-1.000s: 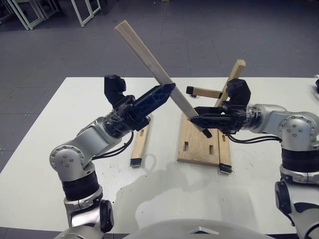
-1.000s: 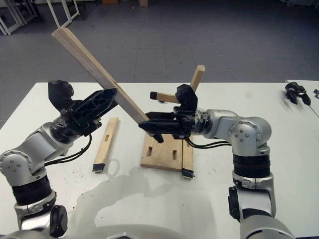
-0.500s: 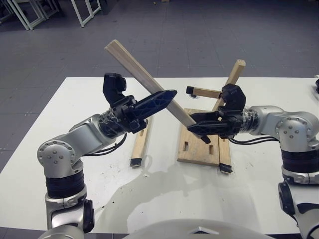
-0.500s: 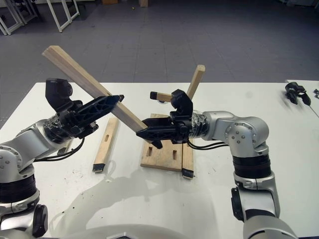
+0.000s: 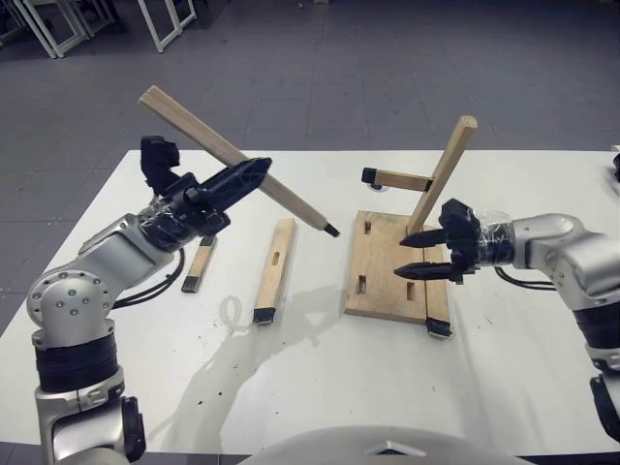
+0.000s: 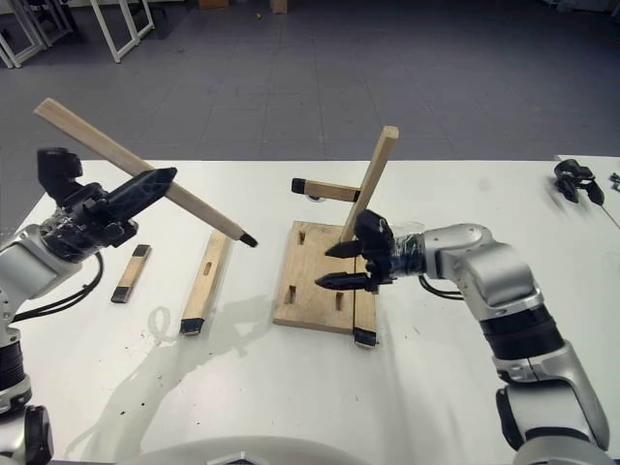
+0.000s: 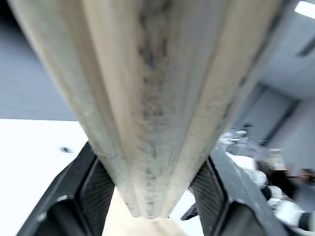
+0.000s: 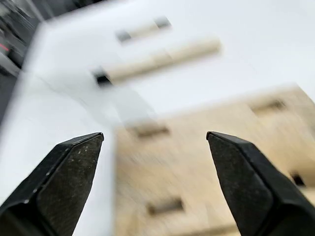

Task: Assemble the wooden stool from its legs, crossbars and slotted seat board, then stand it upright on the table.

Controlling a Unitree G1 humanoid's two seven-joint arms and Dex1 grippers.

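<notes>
Now that the leg (image 5: pixel 295 201) is clamped by the left gripper (image 5: pixel 260 170) alone, swung out above the table (image 5: pixel 504 378) left of the seat board (image 5: pixel 376 291), the right gripper (image 5: pixel 402 255) hangs wide open over the seat board; insertion likely restarts. The leg slants: capped end down toward the seat board, bare end up-left.

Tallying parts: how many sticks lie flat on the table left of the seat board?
2: a short stick farthest left, a longer slotted stick nearer the seat board.

White table (image 5: pixel 504 387), small black object (image 6: pixel 573 180)
</notes>
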